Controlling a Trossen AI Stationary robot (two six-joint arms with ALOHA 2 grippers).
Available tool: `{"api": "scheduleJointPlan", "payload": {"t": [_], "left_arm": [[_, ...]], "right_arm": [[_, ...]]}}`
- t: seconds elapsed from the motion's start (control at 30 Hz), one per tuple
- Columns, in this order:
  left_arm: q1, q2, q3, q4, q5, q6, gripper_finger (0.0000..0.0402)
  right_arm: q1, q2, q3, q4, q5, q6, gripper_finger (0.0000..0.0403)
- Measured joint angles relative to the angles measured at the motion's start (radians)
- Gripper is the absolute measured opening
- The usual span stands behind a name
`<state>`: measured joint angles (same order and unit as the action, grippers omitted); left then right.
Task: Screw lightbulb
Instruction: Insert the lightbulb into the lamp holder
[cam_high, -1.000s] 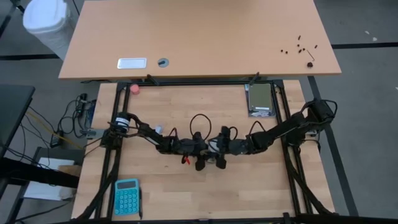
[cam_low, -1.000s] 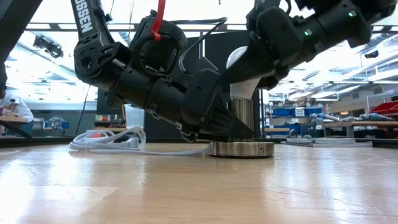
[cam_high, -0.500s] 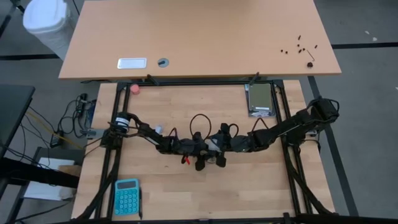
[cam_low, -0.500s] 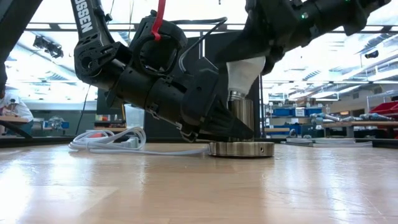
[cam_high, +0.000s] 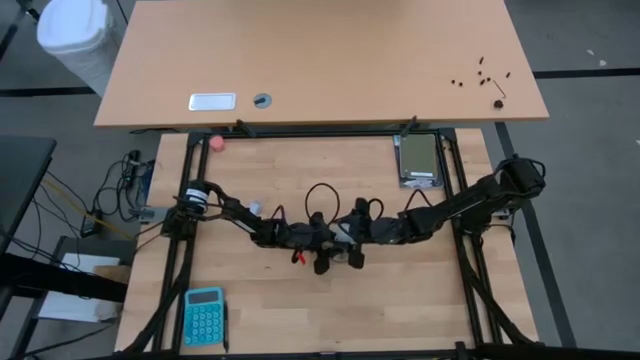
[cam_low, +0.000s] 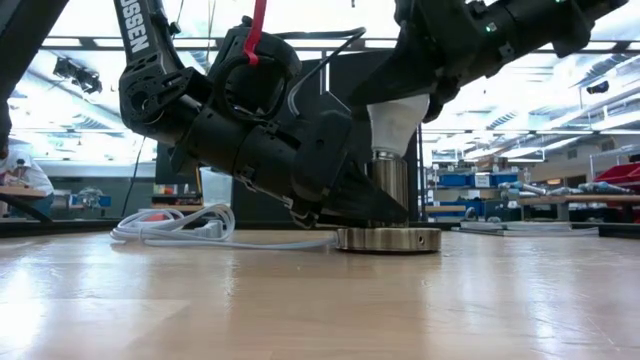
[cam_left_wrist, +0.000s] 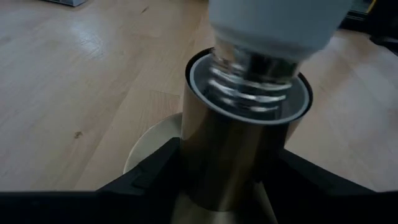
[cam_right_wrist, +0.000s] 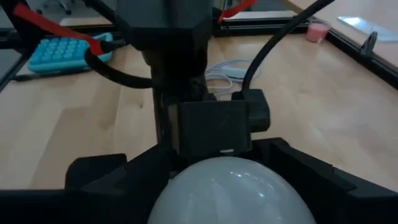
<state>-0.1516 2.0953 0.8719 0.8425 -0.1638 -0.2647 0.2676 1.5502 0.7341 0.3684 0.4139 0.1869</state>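
Standing upright over the metal socket (cam_low: 388, 195), the lightbulb (cam_low: 397, 122) has its threaded base sitting in the socket's open mouth, near the middle of the wooden table (cam_low: 200, 300). The right gripper (cam_low: 420, 85) comes down from above with its jaws pinching the bulb's white globe. The left gripper (cam_low: 365, 205) reaches in low from the side, its jaws pressed against the socket's metal cylinder, holding it. A white cord (cam_low: 170, 225) lies coiled on the table behind.
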Motion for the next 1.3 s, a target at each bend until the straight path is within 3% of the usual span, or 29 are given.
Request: {"api": "scheduleJointPlan", "payload": {"t": [0.23, 0.43, 0.63, 0.87, 1.03, 1.3], "left_arm": [[0.000, 0.000, 0.000, 0.003, 0.000, -0.001, 0.0213], [0.000, 0.000, 0.000, 0.003, 0.000, -0.001, 0.0213], [0.000, 0.000, 0.000, 0.001, 0.000, -0.001, 0.0213], [0.000, -0.001, 0.000, -0.002, 0.000, 0.012, 0.0213], [0.000, -0.001, 0.000, -0.005, 0.000, 0.025, 0.0213], [0.000, -0.001, 0.000, -0.005, -0.001, 0.025, 0.0213]], "right_arm": [[-0.026, 0.002, 0.000, -0.006, -0.102, -0.003, 0.0299], [-0.040, -0.002, 0.000, -0.017, -0.120, -0.004, 0.0338], [-0.025, -0.099, 0.000, -0.081, -0.082, -0.011, 0.0347], [0.058, -0.254, -0.010, -0.303, 0.016, 0.099, 0.0344], [0.102, -0.285, -0.051, -0.311, 0.092, 0.161, 0.0343], [0.155, -0.232, -0.162, -0.246, 0.071, 0.265, 0.0332]]}}
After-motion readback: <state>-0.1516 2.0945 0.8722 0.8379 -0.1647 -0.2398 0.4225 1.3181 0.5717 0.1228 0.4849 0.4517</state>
